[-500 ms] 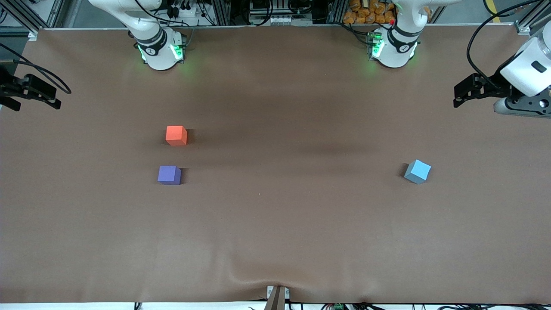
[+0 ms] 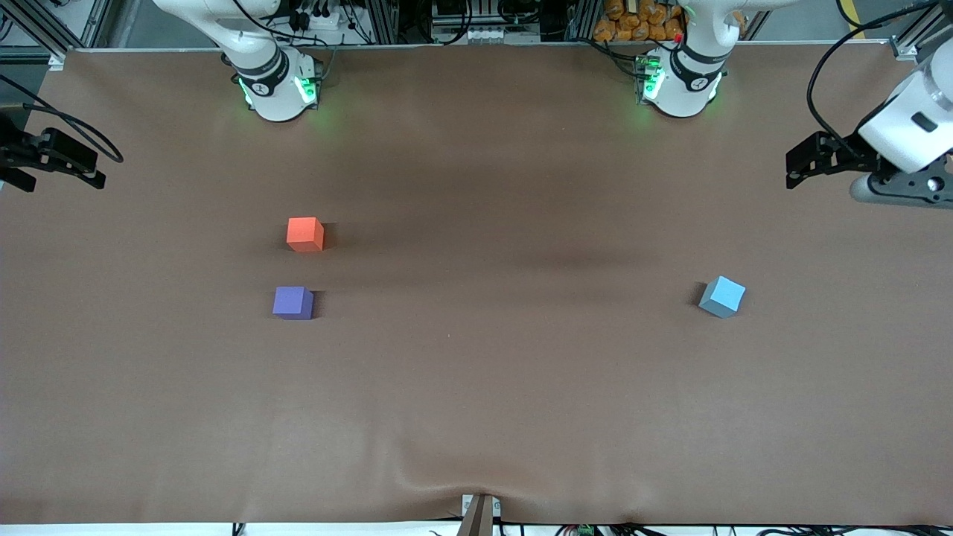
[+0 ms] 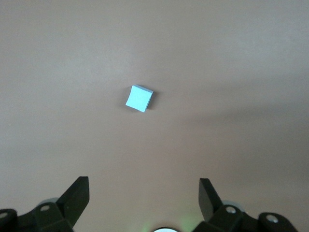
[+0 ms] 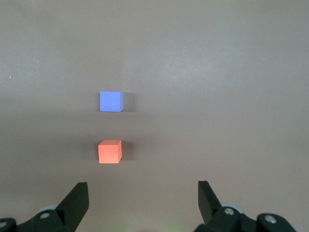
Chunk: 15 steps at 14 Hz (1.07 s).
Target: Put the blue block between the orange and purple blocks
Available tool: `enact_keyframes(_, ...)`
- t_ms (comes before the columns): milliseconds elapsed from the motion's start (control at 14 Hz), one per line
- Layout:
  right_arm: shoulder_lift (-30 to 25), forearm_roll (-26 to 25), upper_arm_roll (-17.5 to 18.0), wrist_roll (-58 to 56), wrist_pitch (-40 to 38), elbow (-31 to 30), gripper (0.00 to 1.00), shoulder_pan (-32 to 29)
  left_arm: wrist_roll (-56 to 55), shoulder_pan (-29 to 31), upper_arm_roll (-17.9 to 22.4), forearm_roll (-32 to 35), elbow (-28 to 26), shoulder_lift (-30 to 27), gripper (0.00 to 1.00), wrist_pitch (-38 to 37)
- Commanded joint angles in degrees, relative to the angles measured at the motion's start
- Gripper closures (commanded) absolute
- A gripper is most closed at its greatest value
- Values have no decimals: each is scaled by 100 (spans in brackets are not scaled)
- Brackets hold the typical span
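We see both grippers, left [image 2: 795, 160] and right [image 2: 93, 173], spread wide over the table's ends, the blue block [image 2: 722, 296] well apart from the orange block [image 2: 305, 234] and purple block [image 2: 292, 302].

My two arms are white and smooth, with rounded shells. Each base [image 2: 279, 89] [image 2: 681, 85], at the top of the front view, has a black ring with a small round mark on it, and green lights shine at both sides of the ring. Black cables run along my upper links. My left gripper [image 2: 800, 160], at the right edge of the frame, is black, mounted under a white wrist with a small dark slot and a grey part with a round screw. My right gripper [image 2: 56, 160], at the left edge, is black too, with a thin black cable looping over it. My fingers [image 3: 77, 195] [image 4: 77, 198] are matte black, wedge-shaped, with silver screws at their roots.
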Motion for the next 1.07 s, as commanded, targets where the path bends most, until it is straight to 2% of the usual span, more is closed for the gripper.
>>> enact_keyframes(0,59,8,92,-82,-8,99,0,-84,-16,123,-42,113,57,740,0,-15)
enact_keyframes(500,50,17,101,-82,-52,90,0,-119,46,598,-24,121,-259,2077,0,1397)
enact_keyframes(643,50,17,92,-82,-35,90,0,-137,151,616,-41,130,-697,2070,0,1758)
enact_keyframes(857,59,17,92,-82,-17,73,0,-110,1044,528,-76,156,-1339,2096,0,2443)
enact_keyframes(1000,50,17,92,-82,-52,73,0,-119,1468,519,-85,681,-1630,2184,0,2900)
